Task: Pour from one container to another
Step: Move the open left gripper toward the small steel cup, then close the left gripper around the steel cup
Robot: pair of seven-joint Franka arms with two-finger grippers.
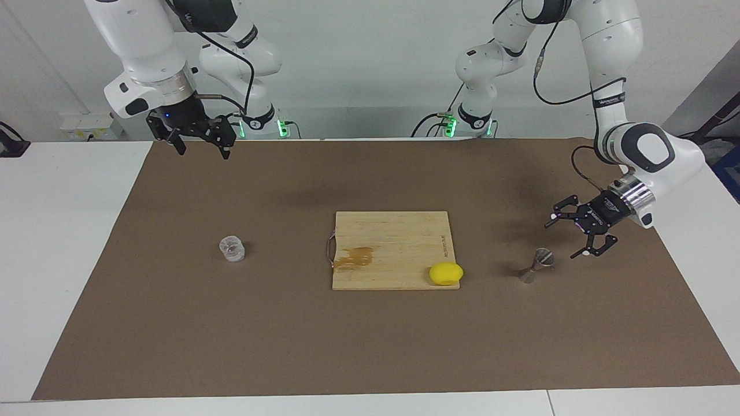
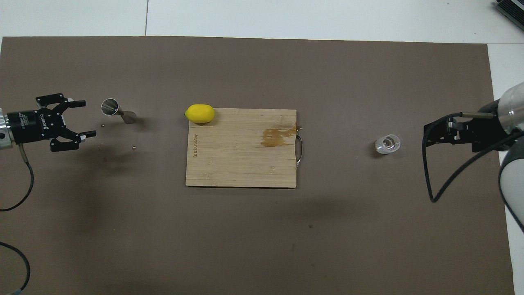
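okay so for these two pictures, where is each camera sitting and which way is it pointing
Facing view: high across the table, looking back at the robots; both arms show from base to hand, left gripper open beside the jigger, right gripper open over the mat's edge nearest the robots.
Overhead view: high above the robots' end, looking steeply down and forward; only the forearms and hands show.
Shared: tumbler, cutting board, lemon, jigger, mat, half a turn apart.

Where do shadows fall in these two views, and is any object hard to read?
Facing view: soft shadows on the mat; glass tumbler faint. Overhead view: blurred shadow under the left gripper; jigger casts a small shadow; lemon clear.
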